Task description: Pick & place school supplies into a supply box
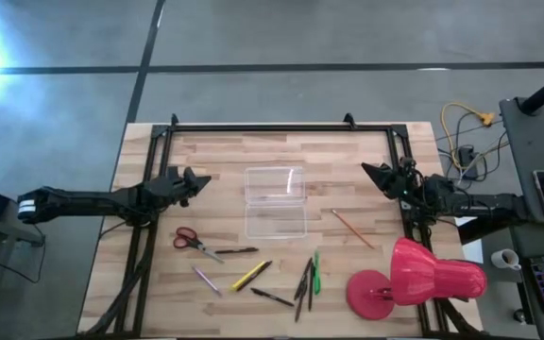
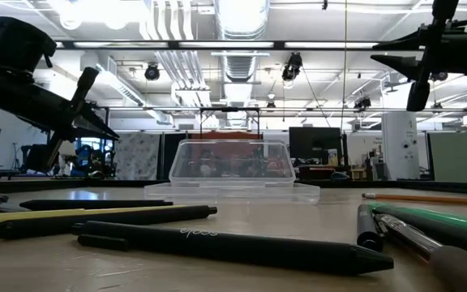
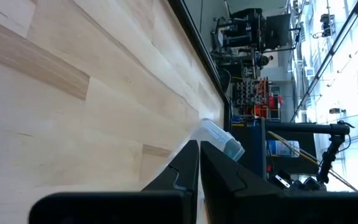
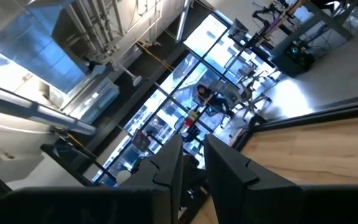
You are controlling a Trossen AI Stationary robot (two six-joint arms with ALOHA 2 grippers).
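The clear supply box (image 1: 275,201) lies in the middle of the table, and in the low view (image 2: 232,169) it rests on its flat base. Nearer me lie red-handled scissors (image 1: 195,241), a yellow marker (image 1: 250,276), a green pen (image 1: 315,272), dark pens (image 1: 302,280) and an orange pencil (image 1: 352,229). My left gripper (image 1: 195,179) hovers left of the box, fingers shut, holding nothing. My right gripper (image 1: 374,173) hovers right of the box with a narrow gap between its fingers. In the wrist views, the left gripper (image 3: 199,168) and the right gripper (image 4: 193,160) are both empty.
A big red lamp (image 1: 414,279) stands at the table's near right corner. A black metal frame (image 1: 272,127) runs along the far edge and down both sides. A pink pen (image 1: 206,280) lies by the marker. Bare wood lies between the box and each gripper.
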